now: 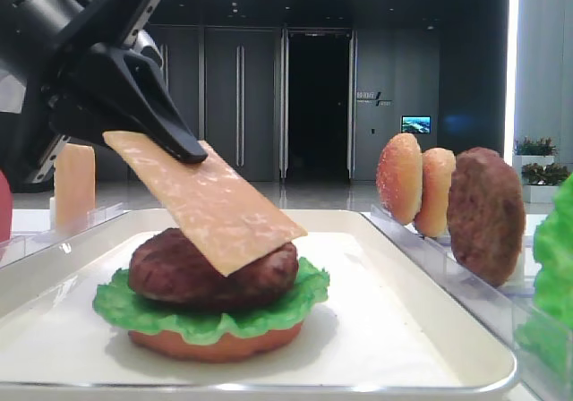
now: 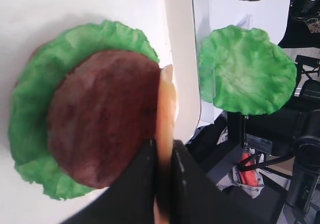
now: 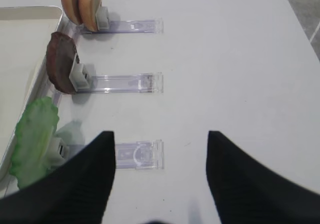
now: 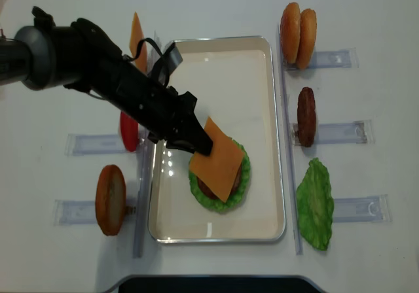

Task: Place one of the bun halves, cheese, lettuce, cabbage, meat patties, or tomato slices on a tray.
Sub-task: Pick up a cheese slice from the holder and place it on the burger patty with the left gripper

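My left gripper [image 1: 192, 155] [image 4: 203, 148] [image 2: 162, 146] is shut on one edge of the cheese [image 1: 215, 200] [image 4: 219, 159], a thin pale-orange square slice that shows edge-on [image 2: 165, 104] in the left wrist view. The slice slopes down, and its low edge rests on a dark brown meat patty [image 1: 179, 271] [image 2: 100, 119]. The patty lies on a green lettuce [image 1: 206, 316] [image 4: 239, 182] leaf over an orange-red base, all on the cream tray [image 1: 403, 320] [image 4: 242, 77]. My right gripper [image 3: 160, 134] hangs open and empty over the table.
Right of the tray, clear holders carry two bun halves [image 4: 298, 26] [image 3: 82, 4], a patty [image 4: 306, 116] [image 3: 61, 61] and a lettuce leaf [image 4: 315, 205] [image 3: 35, 134]. Left of it stand another cheese slice [image 4: 136, 34], a red slice [image 4: 129, 133] and a bun half [image 4: 110, 199].
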`<state>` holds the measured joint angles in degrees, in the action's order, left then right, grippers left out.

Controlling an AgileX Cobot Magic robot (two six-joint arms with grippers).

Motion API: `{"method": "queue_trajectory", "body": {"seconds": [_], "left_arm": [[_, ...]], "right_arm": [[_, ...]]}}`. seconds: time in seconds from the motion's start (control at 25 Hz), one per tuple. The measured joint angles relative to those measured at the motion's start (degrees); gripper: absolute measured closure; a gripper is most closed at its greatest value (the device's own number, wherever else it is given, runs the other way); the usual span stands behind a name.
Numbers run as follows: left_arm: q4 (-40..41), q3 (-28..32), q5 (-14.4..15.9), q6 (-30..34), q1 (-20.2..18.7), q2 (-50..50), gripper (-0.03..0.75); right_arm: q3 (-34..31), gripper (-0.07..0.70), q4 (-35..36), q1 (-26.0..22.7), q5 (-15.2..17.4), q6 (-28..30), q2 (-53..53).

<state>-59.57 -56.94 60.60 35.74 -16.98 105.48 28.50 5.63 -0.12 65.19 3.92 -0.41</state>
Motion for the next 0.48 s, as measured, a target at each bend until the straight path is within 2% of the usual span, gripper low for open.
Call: {"method": "queue_trajectory", "body": {"seconds": [0.16,0.24,0.32,0.48], "left_arm": [[0.05,0.0,-0.35,0.0,0.0,0.0,0.674],[0.07,0.0,-0.76,-0.24,0.0,0.0,0.644],[0.18,0.0,-1.15,-0.29,0.0,0.0,0.569],[0.23,0.0,-1.49,-0.41,0.0,0.0,0.3]], "right_arm": [[0.0,0.216,0.0,0.0,0.0,0.0,0.0],[0.0,0.216,0.0,0.0,0.0,0.0,0.0],[0.0,0.216,0.0,0.0,0.0,0.0,0.0],[0.0,0.216,0.0,0.0,0.0,0.0,0.0]]}}
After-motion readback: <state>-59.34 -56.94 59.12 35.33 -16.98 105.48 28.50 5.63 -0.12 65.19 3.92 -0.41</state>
